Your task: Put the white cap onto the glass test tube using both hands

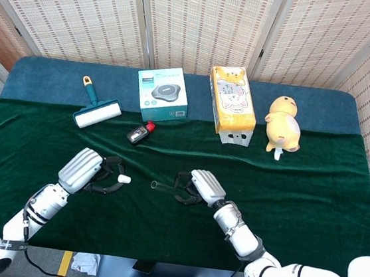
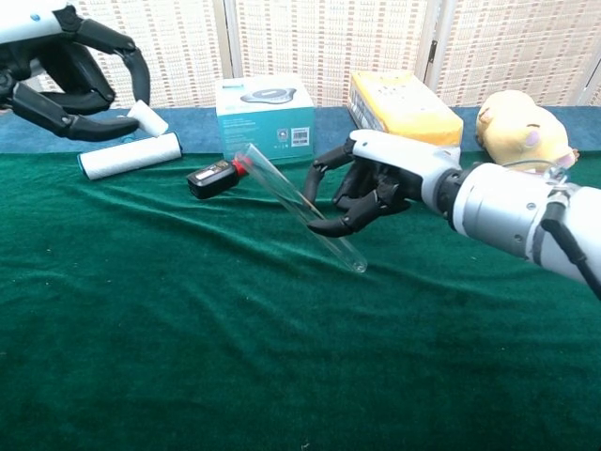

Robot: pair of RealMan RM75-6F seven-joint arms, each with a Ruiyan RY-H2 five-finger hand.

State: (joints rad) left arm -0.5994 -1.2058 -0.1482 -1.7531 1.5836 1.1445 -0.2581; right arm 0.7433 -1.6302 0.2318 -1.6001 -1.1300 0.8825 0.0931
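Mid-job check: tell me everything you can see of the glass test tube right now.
The glass test tube is a clear, slender cylinder that looks like glass, with one open end and one rounded closed end. The right hand grips it around its middle, lifted off the green cloth. It is tilted, open mouth up toward the left hand, which holds the white cap. The cap is apart from the tube, not yet on.
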